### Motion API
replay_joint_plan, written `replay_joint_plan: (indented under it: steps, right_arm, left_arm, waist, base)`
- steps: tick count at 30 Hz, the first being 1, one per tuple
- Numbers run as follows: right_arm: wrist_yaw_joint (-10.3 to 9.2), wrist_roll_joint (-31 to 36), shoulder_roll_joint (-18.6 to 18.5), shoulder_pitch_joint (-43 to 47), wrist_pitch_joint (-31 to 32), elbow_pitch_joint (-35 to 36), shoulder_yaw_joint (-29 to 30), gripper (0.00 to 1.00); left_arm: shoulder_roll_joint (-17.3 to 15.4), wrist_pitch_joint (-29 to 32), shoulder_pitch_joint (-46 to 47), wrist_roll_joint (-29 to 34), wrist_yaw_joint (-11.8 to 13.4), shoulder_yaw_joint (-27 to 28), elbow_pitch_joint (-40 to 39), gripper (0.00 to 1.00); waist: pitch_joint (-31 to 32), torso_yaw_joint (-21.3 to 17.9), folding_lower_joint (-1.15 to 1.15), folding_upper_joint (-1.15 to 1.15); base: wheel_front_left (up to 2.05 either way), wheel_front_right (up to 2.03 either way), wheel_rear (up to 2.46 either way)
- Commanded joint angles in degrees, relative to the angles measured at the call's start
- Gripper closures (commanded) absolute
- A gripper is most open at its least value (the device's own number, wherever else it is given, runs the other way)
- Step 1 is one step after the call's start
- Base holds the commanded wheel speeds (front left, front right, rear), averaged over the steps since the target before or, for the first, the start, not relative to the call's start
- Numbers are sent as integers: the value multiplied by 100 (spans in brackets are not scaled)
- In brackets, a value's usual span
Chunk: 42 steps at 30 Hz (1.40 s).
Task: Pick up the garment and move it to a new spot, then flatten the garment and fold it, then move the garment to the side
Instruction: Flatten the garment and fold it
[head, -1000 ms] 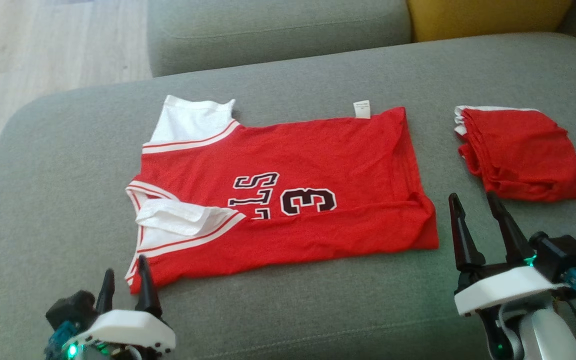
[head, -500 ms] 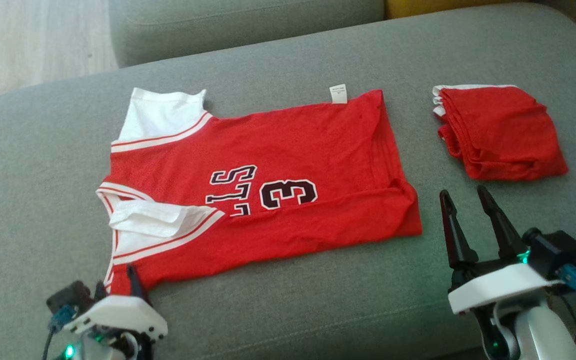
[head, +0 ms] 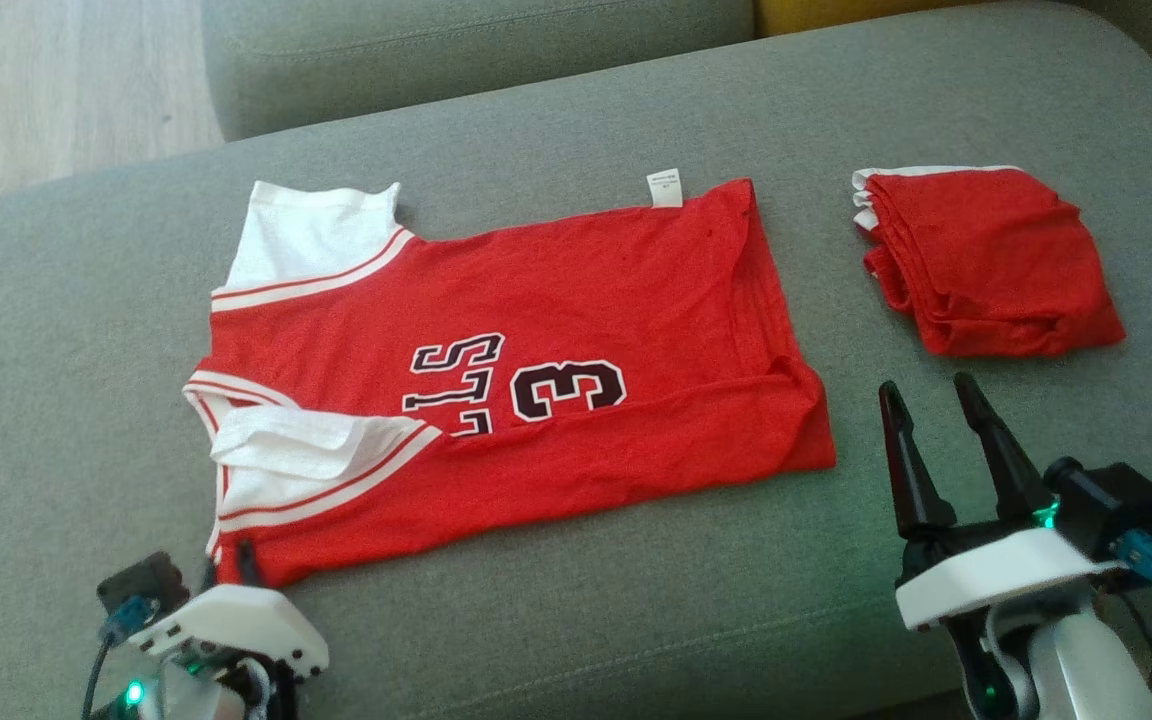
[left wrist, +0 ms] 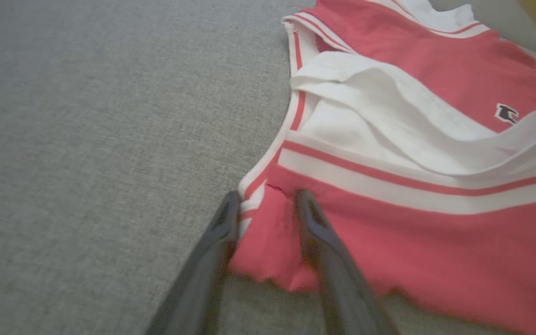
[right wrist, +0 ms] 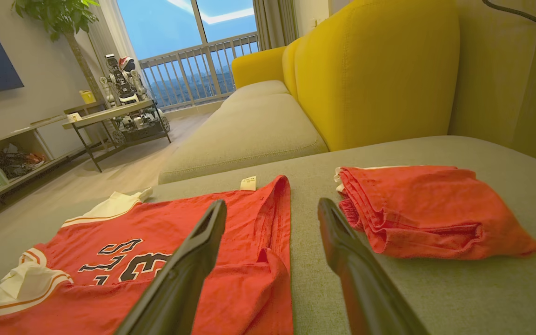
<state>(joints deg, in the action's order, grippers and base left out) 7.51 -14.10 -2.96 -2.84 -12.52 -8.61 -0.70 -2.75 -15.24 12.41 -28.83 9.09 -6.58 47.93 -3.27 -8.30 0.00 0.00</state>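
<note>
The garment (head: 576,290) is a red jersey with white sleeves and a dark "3", lying on the grey sofa cushion (head: 66,330). Its near sleeve is folded over onto the body. My left gripper (head: 228,558) is at the jersey's near left corner. In the left wrist view its two fingers (left wrist: 266,200) straddle the bunched red corner (left wrist: 272,242), still apart, with cloth between them. My right gripper (head: 924,386) stands open on the right, just past the jersey's hem edge, with nothing between its fingers (right wrist: 272,204). The jersey (right wrist: 123,232) lies to its left.
A folded red garment (head: 986,260) (right wrist: 426,209) lies on the cushion at the back right, beyond my right gripper's fingers. A second grey cushion (head: 476,40) and a yellow backrest (right wrist: 370,70) stand behind. Wooden floor (head: 56,80) lies to the left.
The head camera has shifted, so the whole picture moved. My left gripper has come down onto the jersey's near left corner and its fingers have narrowed around it. The right gripper stays put.
</note>
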Motion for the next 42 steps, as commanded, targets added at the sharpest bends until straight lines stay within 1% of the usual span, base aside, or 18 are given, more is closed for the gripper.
replay_joint_plan:
  steps: [1, 5, 9, 10, 15, 22, 25, 26, 29, 35, 40, 41, 42]
  right_arm:
    - [-2, -21, 8, -196, 32, 135, -134, 0]
    - [-2, -101, 8, -178, 181, -83, -27, 0]
    - [-2, -408, 8, -186, 352, -426, 32, 0]
    - [-2, -408, 8, -186, 352, -426, 32, 0]
    - [-2, -1106, 8, -357, 478, -1177, 186, 0]
    - [-2, -1914, 8, -947, 467, -2354, 93, 0]
    - [-2, -2091, 8, -1193, 380, -2890, 86, 0]
    - [-2, -2141, 8, -1348, 331, -3244, 76, 0]
    - [-2, -2348, 8, -1561, 275, -3658, -30, 0]
    - [-2, -2658, 8, -1880, 95, -4156, -394, 0]
    - [-2, -2949, 8, -2073, 10, -4389, -711, 0]
    - [-2, -2975, 8, -2102, 0, -4440, -773, 15]
    - [-2, -2980, 8, -2131, -18, -4496, -823, 70]
  left_arm:
    - [-40, 36, 155, -15, -81, 80, 55, 100]
    - [-36, 29, 180, 13, -188, 50, 6, 100]
    - [-40, 27, 40, 222, -239, 105, -568, 100]
    - [-40, 27, 40, 222, -239, 105, -568, 100]
    - [-31, 26, -316, 556, -282, 81, -1411, 100]
    - [-19, 25, -568, 661, -272, -21, -2095, 100]
    - [-16, 25, -595, 647, -261, -124, -2222, 100]
    - [-15, 25, -590, 651, -252, -193, -2276, 100]
    - [-14, 25, -577, 685, -234, -279, -2325, 100]
    - [-14, 25, -531, 690, -225, -361, -2395, 100]
    - [-14, 25, -500, 679, -219, -380, -2397, 100]
    - [-14, 25, -498, 678, -217, -381, -2393, 100]
    - [-14, 25, -498, 678, -215, -385, -2381, 100]
  waist:
    - [9, 20, 0, 0]
    - [41, 89, 0, 0]
    - [66, 206, 0, 0]
    - [66, 206, 0, 0]
    - [55, 422, 0, 0]
    - [-20, 691, 0, 0]
    - [-41, 795, 0, 0]
    - [-66, 850, 0, 0]
    - [-108, 903, 0, 0]
    - [-195, 936, 0, 0]
    - [-229, 928, 0, 0]
    - [-229, 924, 0, 0]
    - [-227, 920, 0, 0]
  base:
    - [0, 0, 0]
    - [0, 0, 0]
    - [0, 0, 0]
    - [0, 0, 0]
    - [0, 0, 0]
    - [0, 0, 0]
    - [0, 0, 0]
    - [0, 0, 0]
    - [0, 0, 0]
    - [0, 0, 0]
    - [0, 0, 0]
    - [0, 0, 0]
    - [0, 0, 0]
